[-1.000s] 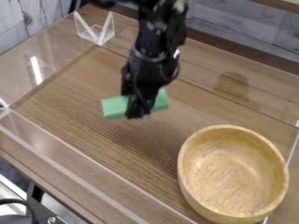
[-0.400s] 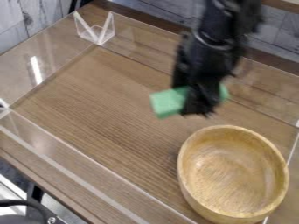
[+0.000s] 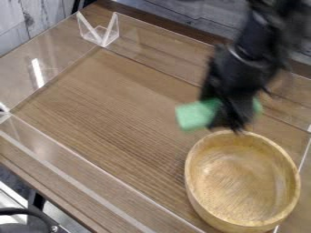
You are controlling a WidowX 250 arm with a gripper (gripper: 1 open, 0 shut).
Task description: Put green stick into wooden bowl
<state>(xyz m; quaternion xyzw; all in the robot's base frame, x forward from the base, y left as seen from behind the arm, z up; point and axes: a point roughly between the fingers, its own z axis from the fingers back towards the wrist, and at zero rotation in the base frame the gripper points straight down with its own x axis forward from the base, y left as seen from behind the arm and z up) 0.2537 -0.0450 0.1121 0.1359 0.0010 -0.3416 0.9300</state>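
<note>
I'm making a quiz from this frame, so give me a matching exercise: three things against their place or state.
Things:
1. gripper
2. green stick
3. wooden bowl

Place or state:
A. resting on the table at lower right, nothing inside
B. held off the table, beside the bowl's far rim
C. shut, pointing down

Pairs: 1-C, 2-B, 3-A

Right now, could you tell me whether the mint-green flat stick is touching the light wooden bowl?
Apart. The camera view shows the green stick held in the tool, above the table, short of the bowl's rim.
</note>
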